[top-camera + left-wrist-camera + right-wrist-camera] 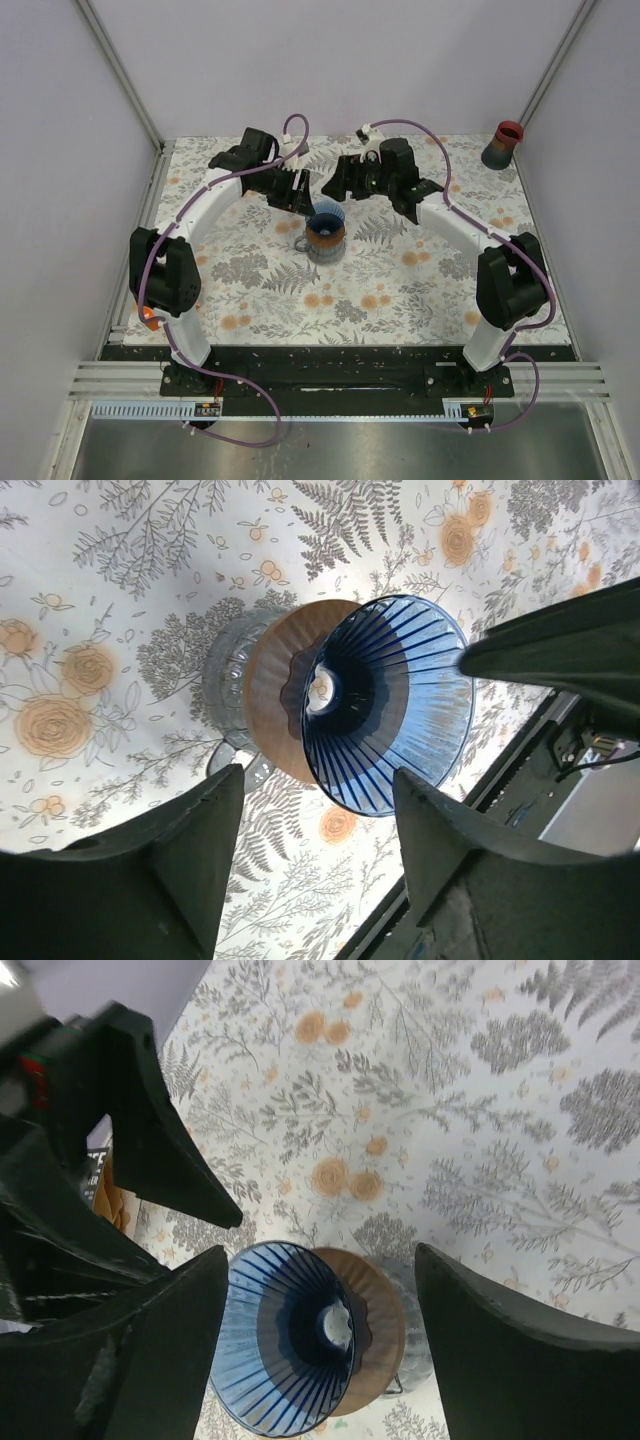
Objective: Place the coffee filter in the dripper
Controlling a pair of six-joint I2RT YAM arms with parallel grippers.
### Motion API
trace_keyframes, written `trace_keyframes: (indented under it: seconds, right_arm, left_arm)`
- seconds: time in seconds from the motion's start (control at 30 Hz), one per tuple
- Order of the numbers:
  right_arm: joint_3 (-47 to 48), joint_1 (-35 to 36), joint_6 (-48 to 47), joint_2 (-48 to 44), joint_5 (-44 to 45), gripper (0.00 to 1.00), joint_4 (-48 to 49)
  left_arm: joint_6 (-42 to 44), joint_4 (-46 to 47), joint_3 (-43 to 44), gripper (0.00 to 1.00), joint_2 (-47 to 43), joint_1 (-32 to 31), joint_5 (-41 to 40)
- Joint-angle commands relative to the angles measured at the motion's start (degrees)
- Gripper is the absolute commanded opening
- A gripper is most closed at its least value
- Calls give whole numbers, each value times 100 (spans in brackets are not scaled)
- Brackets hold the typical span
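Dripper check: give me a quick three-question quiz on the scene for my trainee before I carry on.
1. True or false: a paper filter already sits inside the blue dripper.
2. The dripper rests on: A) the bare tabletop; B) a brown collar atop a glass vessel; C) a metal tray.
3. Fill in: the left gripper and right gripper both have their jaws standing ____.

Key: 1 false, the ribs and drain hole show bare. 2 B. 3 open.
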Motion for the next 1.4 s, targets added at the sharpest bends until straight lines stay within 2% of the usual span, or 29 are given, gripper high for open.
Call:
trace_keyframes:
  seconds: [0.0, 0.07, 0.17, 0.33, 0.4, 0.6, 0.83, 1.17, 1.37]
  right_arm:
    - [942, -186, -476, -359, -36, 87, -1017]
    - [1434, -414, -590, -368, -1, 89, -1649]
    - [2286, -888, -705, -219, 323, 89, -2713]
    - [3166, -1416, -1004, 53, 1483, 88, -4093]
    - [3334, -1610, -1048, 89, 1712, 88, -4288]
    - [3571, -2111, -1039, 203, 2231, 88, -4500]
    - [4230, -2928, -749, 712, 2276, 88, -4746]
    - [3713, -2947, -688, 608, 1793, 86, -4510]
    - [3370, -2947, -617, 423, 1520, 85, -4351]
  left_arm:
    - [154, -204, 484, 69, -153, 41, -248]
    - [382, -301, 633, 77, -196, 111, -327]
    - [505, -380, 809, 82, -302, 243, -503]
    - [716, -442, 915, 86, -513, 436, -722]
    - [778, -442, 907, 88, -574, 498, -810]
    - [875, -442, 749, 89, -741, 700, -978]
    - [997, -442, 283, 89, -882, 850, -1013]
    - [1559, -617, -428, 89, -1005, 999, -1373]
    - [2087, -1039, -763, 89, -1400, 1578, -2461]
